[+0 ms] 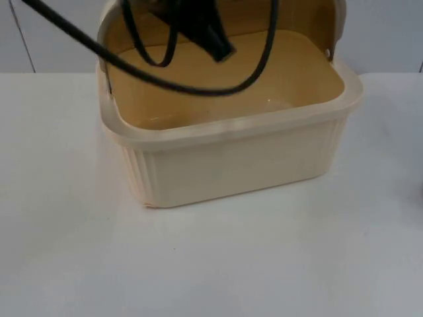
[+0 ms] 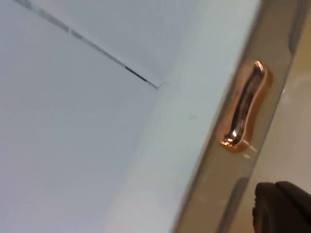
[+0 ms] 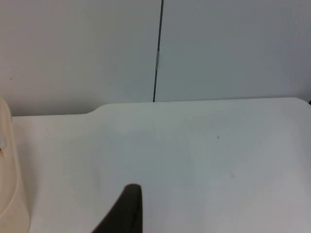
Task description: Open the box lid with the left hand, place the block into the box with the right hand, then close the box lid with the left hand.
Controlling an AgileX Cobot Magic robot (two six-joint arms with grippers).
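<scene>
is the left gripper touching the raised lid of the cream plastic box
Cannot tell. In the top view the left gripper overlaps the raised lid of the cream ribbed plastic box; no view plainly shows contact or a gap.

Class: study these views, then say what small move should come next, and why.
Probably the right gripper, over bare white table, should go and fetch the block: the cream ribbed plastic box stands open, its lid raised by the left gripper, and its inside looks empty.

No readable text, labels or nos. on anything in view.
</scene>
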